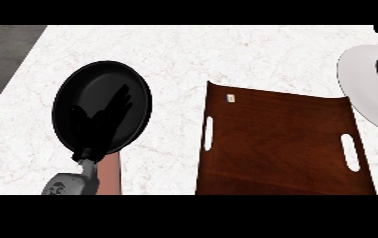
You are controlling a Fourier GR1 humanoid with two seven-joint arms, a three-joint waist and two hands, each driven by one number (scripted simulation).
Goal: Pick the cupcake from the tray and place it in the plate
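Brown wooden tray [280,147] lies on the bench [184,52]; I see no cupcake on it. My left robot hand [103,119] rests open over the black pan [102,107]. A cupcake is probably soft, so take its base. White plate [358,79] waits right.

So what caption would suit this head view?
Left hand open over a black pan; brown tray and white plate alongside.

There was 1 black pan [102,107] at the left of the frame, 1 brown tray [280,147] at lower right with 2 slot handles, 1 white plate [359,79] at the right edge, and 1 hand [103,124] over the pan.
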